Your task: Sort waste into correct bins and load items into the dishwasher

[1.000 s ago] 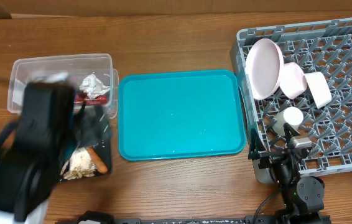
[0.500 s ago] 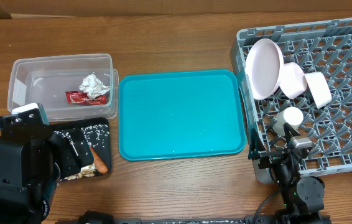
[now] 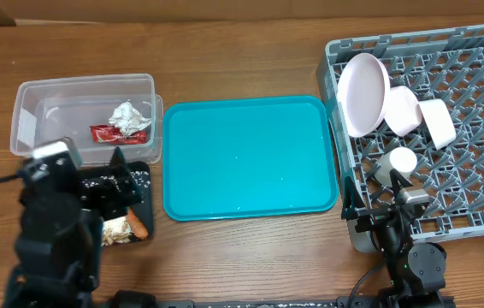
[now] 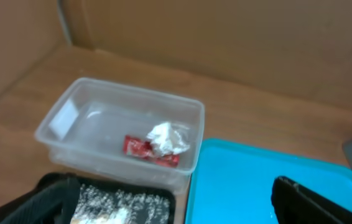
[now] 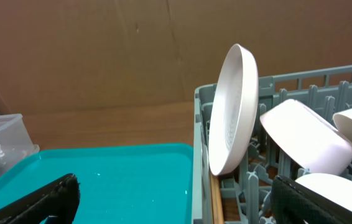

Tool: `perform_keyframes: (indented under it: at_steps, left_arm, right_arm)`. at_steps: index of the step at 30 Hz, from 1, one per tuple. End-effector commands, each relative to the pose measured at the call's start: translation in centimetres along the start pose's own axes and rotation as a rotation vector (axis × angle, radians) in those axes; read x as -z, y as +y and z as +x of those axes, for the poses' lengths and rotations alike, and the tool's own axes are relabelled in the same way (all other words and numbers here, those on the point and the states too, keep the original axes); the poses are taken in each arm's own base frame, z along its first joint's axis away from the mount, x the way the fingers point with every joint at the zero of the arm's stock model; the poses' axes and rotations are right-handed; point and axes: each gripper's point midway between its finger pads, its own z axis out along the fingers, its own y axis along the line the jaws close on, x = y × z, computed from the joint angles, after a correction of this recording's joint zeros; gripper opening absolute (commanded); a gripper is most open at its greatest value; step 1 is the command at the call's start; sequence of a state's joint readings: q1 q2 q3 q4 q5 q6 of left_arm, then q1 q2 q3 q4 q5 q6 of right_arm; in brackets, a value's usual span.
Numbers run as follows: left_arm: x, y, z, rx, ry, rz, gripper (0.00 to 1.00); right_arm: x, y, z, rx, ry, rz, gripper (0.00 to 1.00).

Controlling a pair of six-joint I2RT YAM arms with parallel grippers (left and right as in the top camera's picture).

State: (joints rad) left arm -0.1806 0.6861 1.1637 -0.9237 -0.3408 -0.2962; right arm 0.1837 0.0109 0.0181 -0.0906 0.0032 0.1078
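The clear tub holds the crumpled paper ball and the red wrapper; both also show in the left wrist view, the ball and the wrapper. The black tray holds crumbs, peanut shells and the orange stick. My left gripper is open and empty above the black tray. The grey dish rack holds the plate, pink bowl, white bowl and cup. A chopstick lies along the rack's left wall. My right gripper is open and empty at the rack's front left corner.
The teal serving tray lies between the bins and the rack, and shows in both wrist views. My left arm covers the black tray's left part. A brown cardboard wall stands behind the table.
My left arm swept from over the tub and black tray toward the front left, then shifted slightly back over the black tray. The right arm has not moved.
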Motion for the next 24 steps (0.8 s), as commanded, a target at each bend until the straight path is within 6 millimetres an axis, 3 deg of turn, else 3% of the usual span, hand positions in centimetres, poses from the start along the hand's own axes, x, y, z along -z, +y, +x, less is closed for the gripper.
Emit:
perform_keyframes:
  at_steps: [1, 8, 14, 20, 24]
  left_arm:
    - [-2.3, -0.2, 3.3, -0.032, -0.052, 0.048, 1.00]
    - [-5.5, -1.2, 8.3, 0.008, -0.158, 0.165, 1.00]
    - [-7.0, -1.0, 12.8, 0.023, -0.202, 0.212, 1.00]
    - [-7.3, -0.3, 15.4, 0.047, -0.257, 0.225, 1.00]
    - [-8.7, -0.3, 17.0, 0.089, -0.256, 0.234, 1.00]
  right_arm:
    - [0.0, 0.0, 0.2, 0.004, -0.004, -0.003, 1.00]
    - [0.0, 0.0, 0.2, 0.004, -0.004, -0.003, 1.00]
    - [0.0, 0.0, 0.2, 0.004, -0.004, -0.003, 1.00]
    - [0.0, 0.0, 0.2, 0.004, -0.004, -0.003, 1.00]
    - [0.0, 0.0, 0.2, 0.004, -0.004, -0.003, 1.00]
